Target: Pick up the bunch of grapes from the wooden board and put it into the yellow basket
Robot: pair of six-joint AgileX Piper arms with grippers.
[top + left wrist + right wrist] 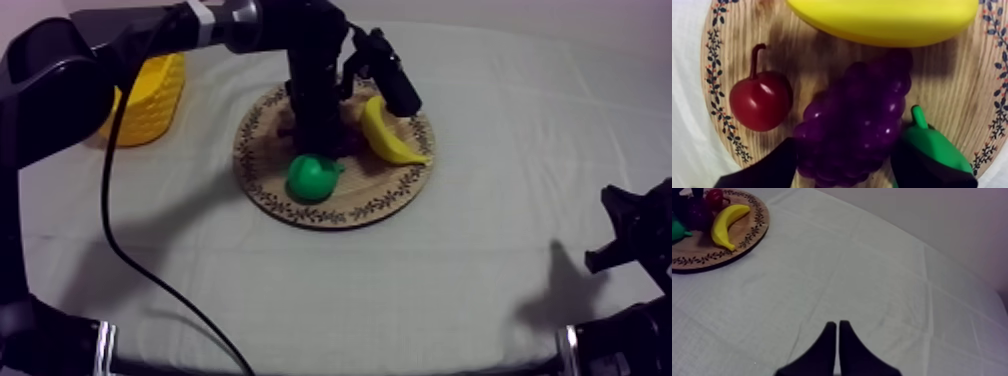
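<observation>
Grasp step: left gripper (844, 155) spread wide astride bunch of grapes (854, 125); best closed squarely mid-bunch, clear of pear (932, 150) just beside. Right gripper (837, 324) pinched together.

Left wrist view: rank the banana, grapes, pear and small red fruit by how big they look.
1. bunch of grapes
2. banana, only partly in view
3. small red fruit and pear: about alike, and the pear is partly hidden
</observation>
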